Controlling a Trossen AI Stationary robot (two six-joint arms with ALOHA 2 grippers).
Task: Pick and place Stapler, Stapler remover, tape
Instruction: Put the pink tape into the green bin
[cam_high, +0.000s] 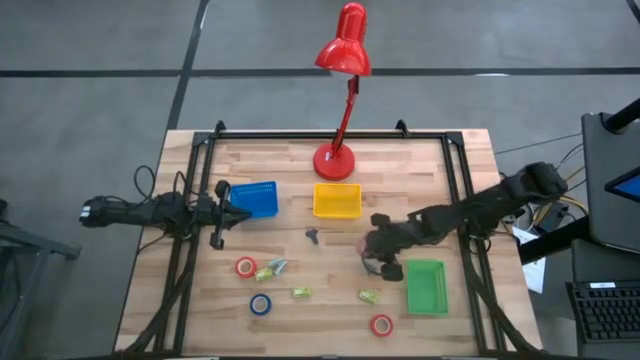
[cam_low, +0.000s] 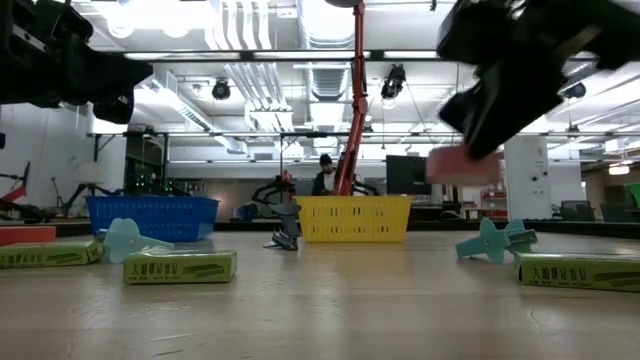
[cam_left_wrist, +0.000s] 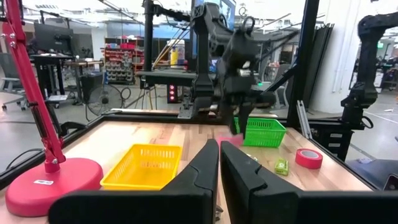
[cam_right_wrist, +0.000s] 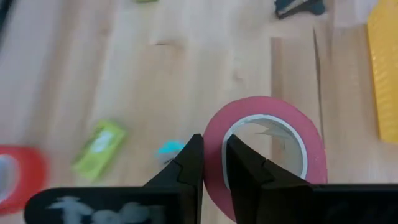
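Note:
My right gripper (cam_high: 380, 258) hangs over the table's middle right, next to the green bin (cam_high: 426, 288), shut on a red tape roll (cam_right_wrist: 264, 155). In the low view the roll (cam_low: 462, 167) shows well above the tabletop. Two more red rolls (cam_high: 246, 267) (cam_high: 381, 325) and a blue roll (cam_high: 260, 304) lie flat on the wood. A small dark tool (cam_high: 314, 235) lies near the yellow bin (cam_high: 337, 200). My left gripper (cam_left_wrist: 219, 171) is shut and waits by the blue bin (cam_high: 252, 198), holding nothing. My right gripper pinches the red roll's ring wall (cam_right_wrist: 213, 146), one finger (cam_right_wrist: 245, 168) inside the open centre and the other (cam_right_wrist: 186, 168) outside. The fingers come from above, pointing down. The roll is lifted clear of the table.
A red desk lamp stands with its base (cam_high: 334, 160) at the far middle edge. Yellow-green staple boxes (cam_high: 265, 271) (cam_high: 300, 293) (cam_high: 368, 297) and small teal pieces (cam_low: 495, 241) are scattered over the near half. A black frame rail (cam_high: 463, 190) runs along each side.

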